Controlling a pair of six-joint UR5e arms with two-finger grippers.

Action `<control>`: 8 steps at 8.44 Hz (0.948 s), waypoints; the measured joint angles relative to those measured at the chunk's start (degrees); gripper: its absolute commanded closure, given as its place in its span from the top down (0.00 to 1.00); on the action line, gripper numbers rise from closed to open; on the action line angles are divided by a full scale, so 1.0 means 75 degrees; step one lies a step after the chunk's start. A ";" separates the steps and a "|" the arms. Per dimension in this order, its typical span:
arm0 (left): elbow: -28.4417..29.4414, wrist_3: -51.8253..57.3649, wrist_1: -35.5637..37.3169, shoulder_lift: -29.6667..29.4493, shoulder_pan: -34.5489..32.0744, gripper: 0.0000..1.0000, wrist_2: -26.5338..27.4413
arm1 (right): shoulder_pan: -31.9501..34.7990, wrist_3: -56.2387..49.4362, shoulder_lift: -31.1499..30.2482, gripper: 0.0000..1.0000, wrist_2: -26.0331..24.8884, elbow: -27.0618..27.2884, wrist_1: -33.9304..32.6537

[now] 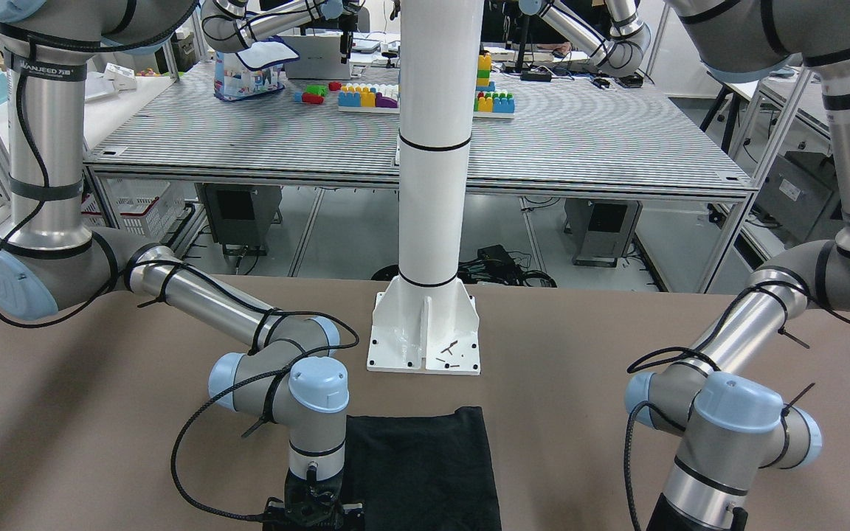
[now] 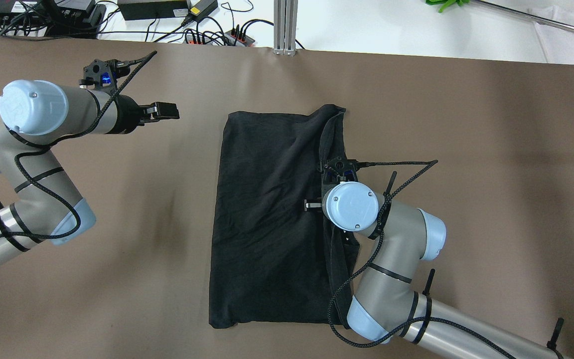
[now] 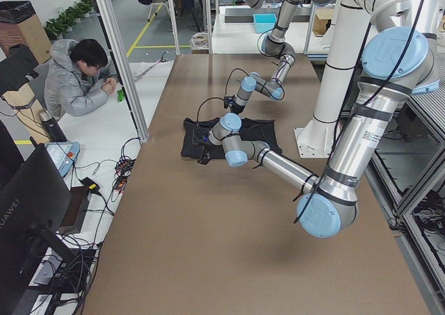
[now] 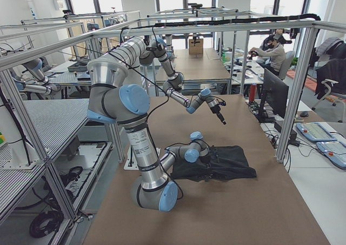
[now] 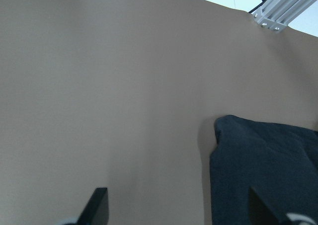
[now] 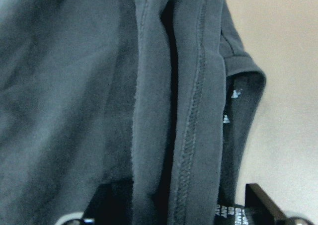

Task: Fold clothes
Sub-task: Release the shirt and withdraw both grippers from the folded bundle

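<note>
The black garment (image 2: 272, 214) lies flat in the middle of the brown table, with its right edge bunched into a long fold with stitched hems (image 6: 191, 111). My right gripper (image 6: 184, 210) points down over that fold at mid-length. It is open, with one finger (image 6: 107, 205) on each side of the hems, and it also shows in the front view (image 1: 313, 509). My left gripper (image 2: 165, 110) hovers over bare table to the left of the garment's far left corner (image 5: 233, 130). It is open and empty.
The white pole's base plate (image 1: 425, 332) stands on the robot's side of the garment. Cables and power strips (image 2: 207, 35) and an aluminium post (image 2: 285, 25) line the far edge. An operator (image 3: 76, 78) sits beyond that edge.
</note>
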 measured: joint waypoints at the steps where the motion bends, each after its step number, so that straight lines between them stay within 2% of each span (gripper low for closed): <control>1: -0.0011 -0.0001 0.0001 -0.0002 0.0002 1.00 0.0004 | 0.0042 -0.0039 -0.0015 0.94 0.0000 -0.0038 0.0000; 5: -0.0051 -0.0062 0.0001 0.0014 0.0008 1.00 0.0056 | 0.0785 -0.1359 -0.0625 0.94 0.0090 -0.0030 0.0212; 8: -0.0114 -0.0111 -0.0005 0.0042 0.0002 1.00 0.0089 | 0.1664 -0.2419 -0.1089 0.94 0.0965 0.0179 0.0448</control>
